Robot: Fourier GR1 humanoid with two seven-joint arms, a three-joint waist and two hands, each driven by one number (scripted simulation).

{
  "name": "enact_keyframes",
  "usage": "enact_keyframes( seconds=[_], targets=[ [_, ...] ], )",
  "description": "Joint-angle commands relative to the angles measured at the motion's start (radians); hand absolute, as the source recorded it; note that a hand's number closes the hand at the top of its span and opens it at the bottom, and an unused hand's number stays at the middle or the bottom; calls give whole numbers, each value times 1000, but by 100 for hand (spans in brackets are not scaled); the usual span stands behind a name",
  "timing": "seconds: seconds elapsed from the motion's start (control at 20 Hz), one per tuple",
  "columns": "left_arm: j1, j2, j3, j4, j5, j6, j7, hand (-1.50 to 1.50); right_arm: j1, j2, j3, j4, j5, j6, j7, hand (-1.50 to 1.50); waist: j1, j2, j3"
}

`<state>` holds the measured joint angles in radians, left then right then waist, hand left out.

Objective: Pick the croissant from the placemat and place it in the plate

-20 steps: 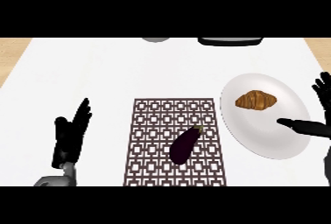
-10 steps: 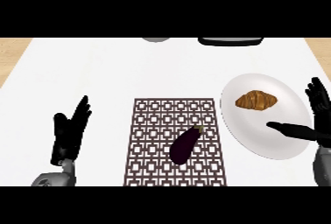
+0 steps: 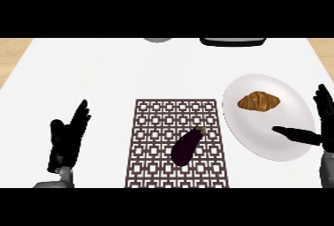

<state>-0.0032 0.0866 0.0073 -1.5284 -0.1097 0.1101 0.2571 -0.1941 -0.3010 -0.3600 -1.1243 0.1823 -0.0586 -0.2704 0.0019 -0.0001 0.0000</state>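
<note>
Left hand (image 3: 68, 139) open near the counter's left edge, fingers straight, right hand (image 3: 318, 128) open at the right edge, thumb extended inward.

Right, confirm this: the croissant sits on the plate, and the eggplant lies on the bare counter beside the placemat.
Not quite. In the head view the croissant is on the plate, but the eggplant lies on the placemat, not on the bare counter.

Two black, slender-fingered hands, left hand (image 3: 66, 141) and right hand (image 3: 320, 132), with grey forearm below the left fingers.
</note>
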Motion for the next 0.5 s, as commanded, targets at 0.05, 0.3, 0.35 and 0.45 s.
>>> enact_keyframes(
  seconds=[0.05,0.3,0.35,0.45],
  targets=[
    [-51,-11,8,52,-12,11,-11,0,-67,-25,-4,145,41,-64,-11,-150,2,2,0],
    [-29,1,28,56,-9,-7,-34,0,-8,-57,-9,42,-10,-27,34,-150,-1,0,0],
    [60,7,25,-17,-1,-14,-57,0,32,-52,-21,47,-20,-15,-22,-150,0,-1,0],
    [30,-16,-14,-54,-14,-12,20,0,-13,-95,-42,135,-22,-17,-44,-150,1,0,0]
  ],
)
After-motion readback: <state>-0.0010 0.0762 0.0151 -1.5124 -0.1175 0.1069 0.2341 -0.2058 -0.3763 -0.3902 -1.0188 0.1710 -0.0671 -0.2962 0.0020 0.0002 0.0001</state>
